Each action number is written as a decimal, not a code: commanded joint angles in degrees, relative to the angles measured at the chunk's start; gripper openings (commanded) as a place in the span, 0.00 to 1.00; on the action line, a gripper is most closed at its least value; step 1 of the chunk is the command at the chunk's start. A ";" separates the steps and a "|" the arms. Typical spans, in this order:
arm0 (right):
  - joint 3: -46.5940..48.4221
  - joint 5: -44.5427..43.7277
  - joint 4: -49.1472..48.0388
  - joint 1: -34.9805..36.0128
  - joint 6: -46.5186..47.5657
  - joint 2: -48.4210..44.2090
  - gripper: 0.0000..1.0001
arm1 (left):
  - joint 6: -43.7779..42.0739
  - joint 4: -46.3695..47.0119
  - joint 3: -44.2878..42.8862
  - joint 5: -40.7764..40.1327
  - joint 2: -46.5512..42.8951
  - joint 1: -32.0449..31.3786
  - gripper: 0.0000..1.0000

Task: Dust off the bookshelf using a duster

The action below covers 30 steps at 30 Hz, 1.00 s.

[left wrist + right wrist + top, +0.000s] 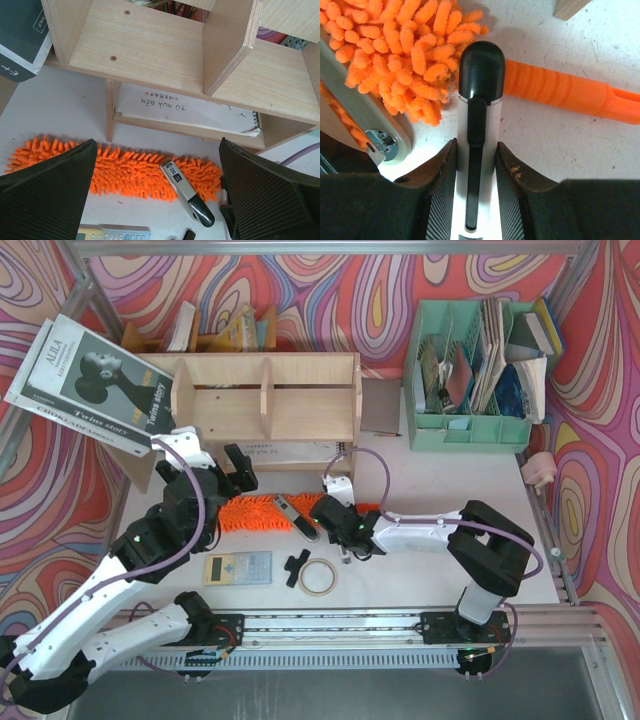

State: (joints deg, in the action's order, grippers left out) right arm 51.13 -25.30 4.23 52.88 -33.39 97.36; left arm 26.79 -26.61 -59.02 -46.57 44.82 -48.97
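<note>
Right hand (475, 144) clamps a white black-tipped tool (479, 65); left hand (156, 142) hangs open above the duster (125, 170), ungrasped mid-desk (420, 570); dusting the bookshelf (145, 45) seems unstarted.

Bookshelf (145, 45): pale plywood, matt, grain and metal screw heads visible. Duster (130, 170): fluffy orange chenille cloth; its handle (560, 90) smooth plastic, faintly ribbed. Table (580, 155): white, matt, scuffed. Left gripper (157, 150) pads (50, 185): matt black, finely textured. Black-capped white stick (480, 75): glossy plastic.
</note>
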 commanded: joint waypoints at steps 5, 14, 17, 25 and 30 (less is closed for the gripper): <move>-1.32 -2.38 2.89 0.31 0.13 -5.82 0.32 | -0.51 1.40 0.65 -0.97 0.11 0.24 0.98; -4.74 -2.75 7.87 0.31 1.04 -14.71 0.32 | -0.34 1.52 0.93 -0.91 0.40 0.22 0.98; -5.74 -3.07 10.46 0.31 0.67 -17.15 0.31 | -0.07 1.42 1.06 -0.81 0.45 0.19 0.98; -9.85 -2.67 18.03 0.35 -3.67 -25.37 0.33 | 0.46 1.54 1.37 -0.67 0.44 0.20 0.98; -12.43 -3.92 20.49 0.31 -8.18 -26.21 0.33 | 0.72 1.87 1.46 -0.54 0.62 0.19 0.98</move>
State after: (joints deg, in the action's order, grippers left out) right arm 40.56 -26.87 20.34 52.88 -36.64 71.88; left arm 26.85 -26.37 -58.70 -46.57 45.34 -48.97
